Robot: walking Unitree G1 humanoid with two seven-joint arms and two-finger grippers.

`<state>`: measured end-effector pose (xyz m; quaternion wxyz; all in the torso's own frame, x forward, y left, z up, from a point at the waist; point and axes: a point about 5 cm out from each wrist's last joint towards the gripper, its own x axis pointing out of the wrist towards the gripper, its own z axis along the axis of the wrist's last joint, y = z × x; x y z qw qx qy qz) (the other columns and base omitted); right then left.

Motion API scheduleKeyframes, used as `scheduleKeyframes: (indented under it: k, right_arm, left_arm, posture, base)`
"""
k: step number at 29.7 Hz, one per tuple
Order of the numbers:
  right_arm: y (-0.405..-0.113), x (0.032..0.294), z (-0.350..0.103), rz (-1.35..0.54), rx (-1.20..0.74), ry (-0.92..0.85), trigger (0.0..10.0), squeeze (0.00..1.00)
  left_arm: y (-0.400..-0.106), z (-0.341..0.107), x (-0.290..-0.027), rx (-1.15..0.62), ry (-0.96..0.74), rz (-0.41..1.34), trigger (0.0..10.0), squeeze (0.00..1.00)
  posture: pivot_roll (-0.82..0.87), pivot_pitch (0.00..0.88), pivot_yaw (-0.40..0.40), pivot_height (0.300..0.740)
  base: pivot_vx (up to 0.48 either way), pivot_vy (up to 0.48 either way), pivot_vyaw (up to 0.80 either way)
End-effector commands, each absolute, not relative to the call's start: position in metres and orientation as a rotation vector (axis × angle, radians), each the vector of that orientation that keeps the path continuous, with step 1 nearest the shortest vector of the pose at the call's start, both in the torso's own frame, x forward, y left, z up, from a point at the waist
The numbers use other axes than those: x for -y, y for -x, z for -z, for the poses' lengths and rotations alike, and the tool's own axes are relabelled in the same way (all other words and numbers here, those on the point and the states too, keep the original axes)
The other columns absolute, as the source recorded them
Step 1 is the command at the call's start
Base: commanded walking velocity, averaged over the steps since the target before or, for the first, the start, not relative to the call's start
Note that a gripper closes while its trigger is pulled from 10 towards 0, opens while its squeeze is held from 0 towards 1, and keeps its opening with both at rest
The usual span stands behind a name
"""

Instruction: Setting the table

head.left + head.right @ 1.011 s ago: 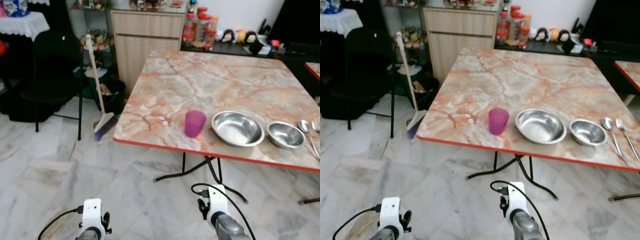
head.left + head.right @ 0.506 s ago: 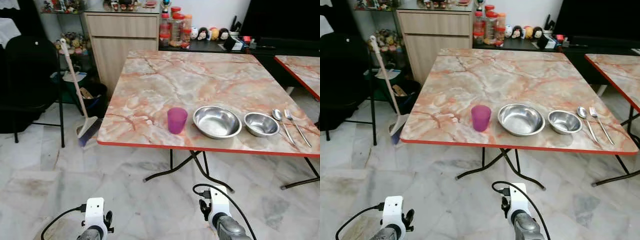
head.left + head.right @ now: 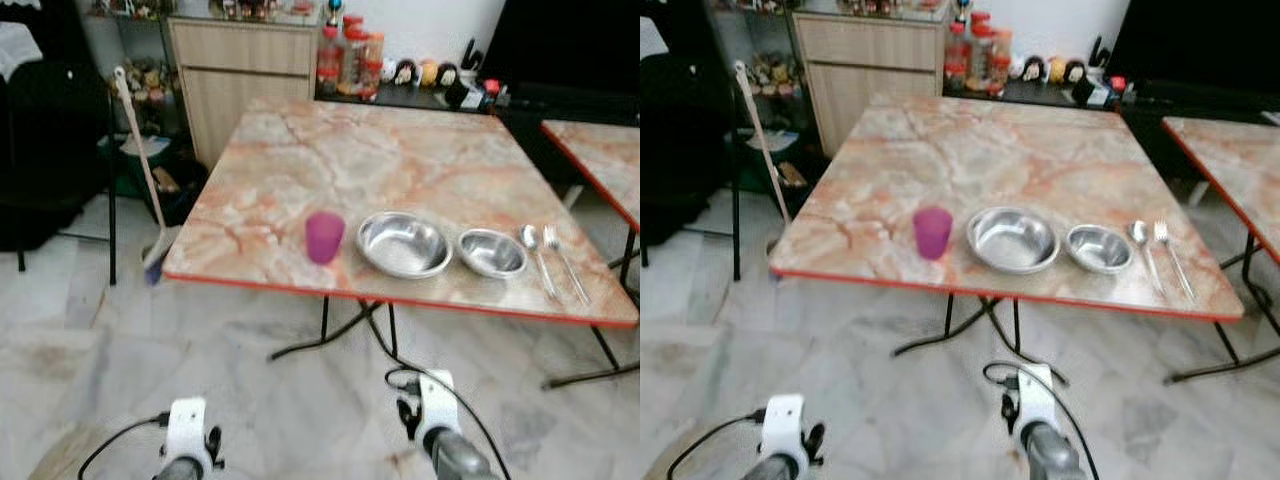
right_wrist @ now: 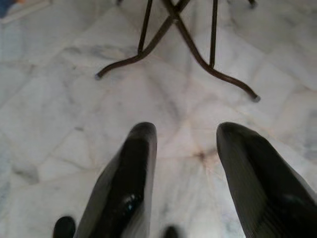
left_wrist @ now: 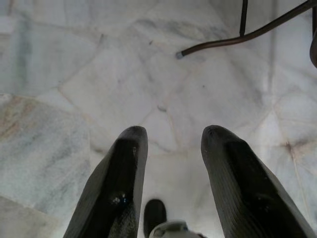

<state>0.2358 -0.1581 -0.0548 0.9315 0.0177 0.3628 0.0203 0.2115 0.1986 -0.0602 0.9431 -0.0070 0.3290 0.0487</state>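
— On the surface (image 3: 400, 160), square, marbled pink and cream with a red edge?
— Set in a row along the near edge: translucent purple plastic cup (image 3: 324, 237) at the robot's left, then large shallow steel bowl (image 3: 404, 243), then smaller steel bowl (image 3: 492, 253), then steel spoon (image 3: 533, 250) and steel fork (image 3: 562, 258) lying side by side at the right end. Cup upright, standing just apart from the large bowl. Bowls close together; touching or not, cannot tell.
— And the left pincer (image 5: 169, 136)?
— Hanging low over the pale marble floor (image 3: 240, 400), well short of the surface. Black fingers (image 5: 124, 173) spread apart, holding nothing.
— The right pincer (image 4: 185, 134)?
— Same: low, pointed at the floor near the dark crossed metal legs (image 4: 171, 29) under the surface. Fingers parted, nothing between them.
— Around the room?
— Light wooden cabinet (image 3: 245, 70) beyond the far left corner, red-lidded jars (image 3: 348, 62) beside it, small figurines (image 3: 415, 72) on a dark shelf. Broom with pale handle (image 3: 140, 170) leaning at the left, next to a black chair (image 3: 50, 130). Corner of a second marbled surface (image 3: 600, 160) at the right.
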Motion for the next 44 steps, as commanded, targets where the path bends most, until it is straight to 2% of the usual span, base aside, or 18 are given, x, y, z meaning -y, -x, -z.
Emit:
scheduleKeyframes:
  k: [1,14,29,44]
  right_arm:
    - [-0.2325,0.1670,0.0563,-0.012,-0.749,-0.035,10.0,0.00]
    - [-0.2282,0.1676,0.0595,0.003,-0.774,-0.043,10.0,0.00]
    - [-0.2272,0.1673,0.0600,-0.002,-0.771,-0.045,10.0,0.00]
    - [-0.2281,0.1656,0.0593,0.000,-0.760,-0.037,10.0,0.00]
  left_arm:
    - [-0.2078,0.0641,-0.1908,-0.693,0.035,-0.085,10.0,0.00]
    - [-0.2095,0.0625,-0.1936,-0.679,0.066,-0.107,10.0,0.00]
    - [-0.2140,0.0597,-0.1935,-0.663,0.060,-0.103,10.0,0.00]
    - [-0.2130,0.0610,-0.1906,-0.676,0.061,-0.074,10.0,0.00]
  posture:
    - [0.12,0.000,-0.050,0.740]
    - [0.12,0.000,-0.048,0.731]
    - [0.11,0.000,-0.046,0.645]
    - [0.12,0.000,-0.038,0.645]
  base:
    - [0.000,0.000,0.00]
    - [0.000,0.000,-0.09]
    - [0.000,0.000,-0.41]
    - [0.312,0.000,0.00]
